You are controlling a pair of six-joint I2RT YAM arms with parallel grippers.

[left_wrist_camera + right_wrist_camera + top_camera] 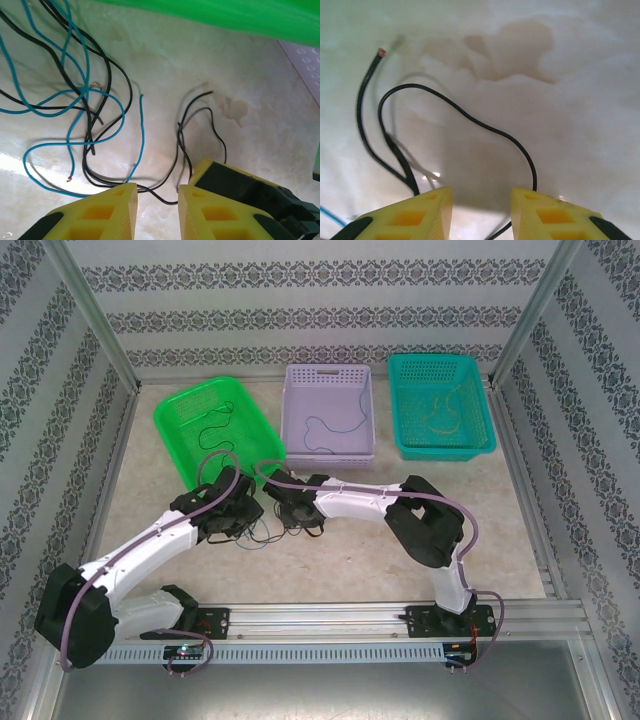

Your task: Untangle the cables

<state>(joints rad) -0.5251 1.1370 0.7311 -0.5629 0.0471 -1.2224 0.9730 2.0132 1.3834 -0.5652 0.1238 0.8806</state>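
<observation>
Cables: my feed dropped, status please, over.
Left gripper open, black cable crossing its gap. Right gripper open over a black loop. Blue and black cables tangled. Green basket close behind.

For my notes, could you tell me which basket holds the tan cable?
The teal basket, rightmost; the green basket holds a dark cable and the purple basket a blue one instead.

Three baskets: one green basket (250, 430) at eleven o'clock, one lavender basket (328, 373) at twelve, one teal basket (432, 361) at one. One thin wire in each, three in all (green's dark wire (215, 425), lavender's blue wire (325, 430), teal's tan wire (443, 415)). One tangle (262, 532) at table centre, its blue strands (75, 65) and black strands (112, 65) too crossed to count. Two arms, two grippers: left gripper (157, 200), right gripper (481, 205), two yellow fingers (105, 210) each
</observation>
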